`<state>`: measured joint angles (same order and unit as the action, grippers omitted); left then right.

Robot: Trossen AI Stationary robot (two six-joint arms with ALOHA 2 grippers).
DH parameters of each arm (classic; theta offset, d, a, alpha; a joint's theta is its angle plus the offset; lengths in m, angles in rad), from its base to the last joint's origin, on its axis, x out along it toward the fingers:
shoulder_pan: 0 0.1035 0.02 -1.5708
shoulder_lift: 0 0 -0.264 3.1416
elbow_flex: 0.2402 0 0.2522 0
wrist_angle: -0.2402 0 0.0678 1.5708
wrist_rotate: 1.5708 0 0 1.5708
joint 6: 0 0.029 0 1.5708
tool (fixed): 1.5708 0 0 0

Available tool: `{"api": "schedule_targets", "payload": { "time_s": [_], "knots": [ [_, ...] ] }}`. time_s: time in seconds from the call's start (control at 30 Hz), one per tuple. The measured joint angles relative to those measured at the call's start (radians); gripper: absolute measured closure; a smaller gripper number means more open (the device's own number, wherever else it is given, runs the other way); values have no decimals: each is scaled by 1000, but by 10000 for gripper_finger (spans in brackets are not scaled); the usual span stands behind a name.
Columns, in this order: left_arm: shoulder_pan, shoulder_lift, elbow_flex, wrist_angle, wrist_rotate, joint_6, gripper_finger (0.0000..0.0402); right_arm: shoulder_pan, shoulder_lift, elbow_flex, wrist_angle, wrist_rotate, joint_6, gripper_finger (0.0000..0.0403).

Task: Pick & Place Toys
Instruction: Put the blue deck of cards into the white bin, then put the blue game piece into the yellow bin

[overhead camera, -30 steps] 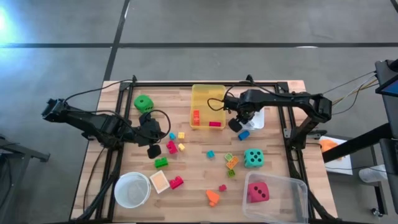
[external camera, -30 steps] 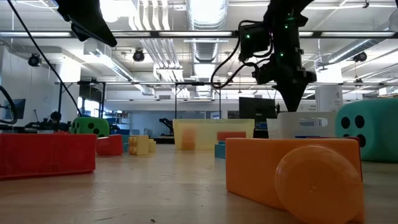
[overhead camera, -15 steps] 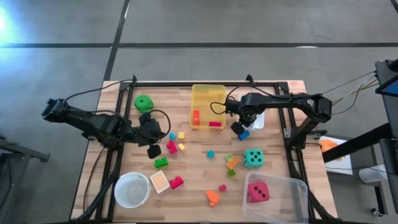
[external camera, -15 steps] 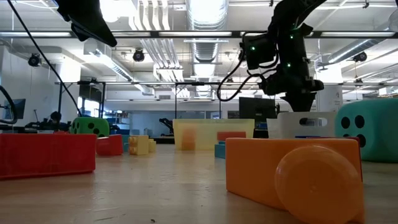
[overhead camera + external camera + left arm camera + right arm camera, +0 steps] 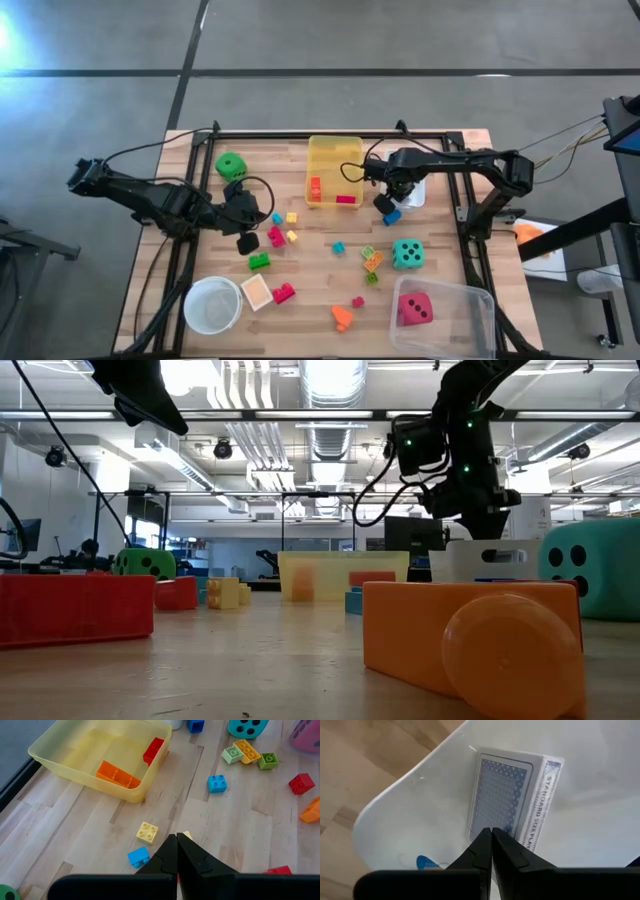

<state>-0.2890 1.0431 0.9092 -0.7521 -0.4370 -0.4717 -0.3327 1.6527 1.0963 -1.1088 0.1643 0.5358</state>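
Right gripper (image 5: 384, 204) shifted slightly toward white bin (image 5: 414, 190) since earlier frame. Left gripper (image 5: 247, 242) parked over blocks (image 5: 276, 237), fingers pressed together. Right fingers pressed together, empty, above bin's card deck (image 5: 502, 795). Risk: descent strikes bin; blue block (image 5: 392, 215) beside it gets missed.

You're in a big open lab/workshop: exposed ducts and pipes (image 5: 330, 420) w/ strip lights overhead, monitors (image 5: 415, 532) and workbenches far across the room, bare concrete floor (image 5: 330, 60) around the wooden table (image 5: 310, 275), cables (image 5: 570, 135) at right.
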Motion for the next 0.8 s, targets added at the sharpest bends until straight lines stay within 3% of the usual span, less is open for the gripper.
{"api": "schedule_targets", "payload": {
  "time_s": [0.8],
  "knots": [
    [0,0,0,0,0,0,401,-36,-12,-23,-9,-6,-24,395]
  ]
}}
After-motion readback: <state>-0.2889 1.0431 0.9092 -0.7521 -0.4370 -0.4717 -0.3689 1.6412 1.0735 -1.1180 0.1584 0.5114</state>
